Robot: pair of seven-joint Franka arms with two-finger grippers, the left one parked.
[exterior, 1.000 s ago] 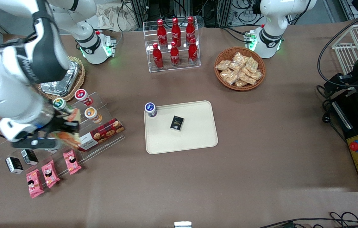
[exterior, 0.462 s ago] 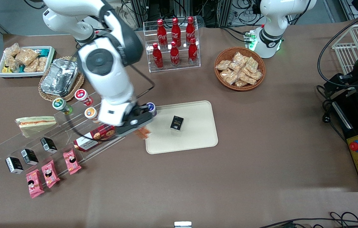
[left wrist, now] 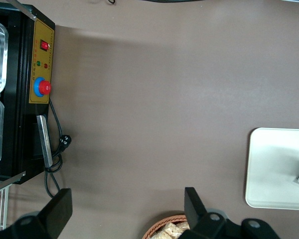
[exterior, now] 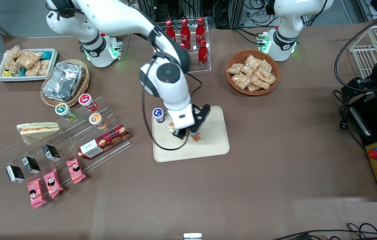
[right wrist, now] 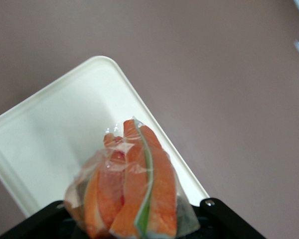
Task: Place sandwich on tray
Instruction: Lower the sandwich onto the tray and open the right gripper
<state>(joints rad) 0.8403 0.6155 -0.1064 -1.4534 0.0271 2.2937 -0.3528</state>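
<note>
Since the earlier frame, the right arm has swung from the tray's edge nearest the working arm's end of the table to a position above the middle of the tray [exterior: 213, 151], carrying the load with it. Its gripper [exterior: 188, 133] now hangs over the tray surface, closed on the sandwich [right wrist: 132, 191]; the wrist view shows the clear wrap bulging out between the black finger bodies, with thick orange-red layers and one thin green layer running lengthwise. In the front view both ends of the sandwich show, one on either side of the gripper. The sandwich still hangs well above the tray, not touching it. The small black box seen on the tray in the earlier frames is now hidden under the arm in the front view. The blue-capped cup [exterior: 158, 115] stands at the tray corner, apart from the gripper. Step in hand, as judged: transport is finished and placement is beginning. The next move calls for a straight descent until the wrap rests on bare tray surface, clear of the black box and the rim, followed by opening the fingers wide enough for the soft wrap to slip free, then a vertical retreat so that the sandwich is not dragged off.
</note>
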